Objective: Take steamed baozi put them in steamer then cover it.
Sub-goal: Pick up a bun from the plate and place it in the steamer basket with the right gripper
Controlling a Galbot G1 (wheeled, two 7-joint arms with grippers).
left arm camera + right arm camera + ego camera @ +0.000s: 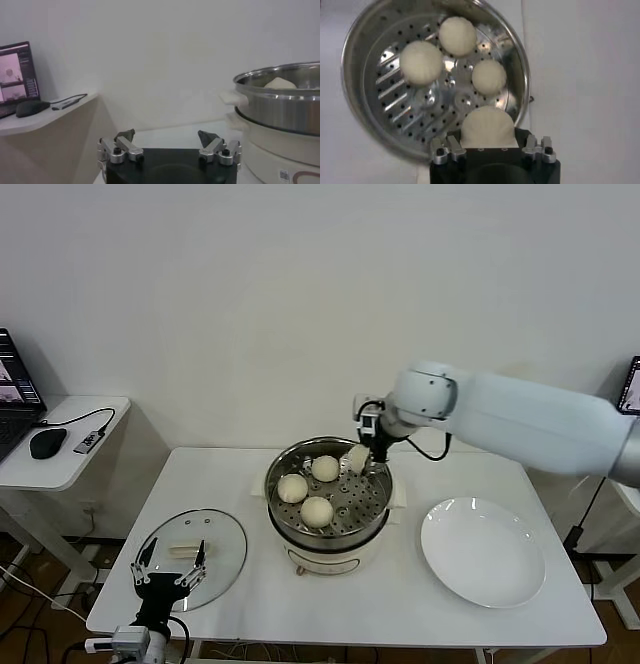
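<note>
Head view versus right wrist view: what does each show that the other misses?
Head view only: the round clear glass lid flat on the white table, the open left gripper over it, and the flat white plate, empty. Right wrist view only: the fourth bun seen close up, between the right gripper's jaws. Both: the shiny steel steamer with three round cream-white buns on its perforated tray.

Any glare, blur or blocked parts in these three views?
Head view: even light, steamer sharp. Right wrist view: bright reflections on the perforated tray; the right gripper body hides part of the fourth baozi. Left wrist view: laptop soft.
</note>
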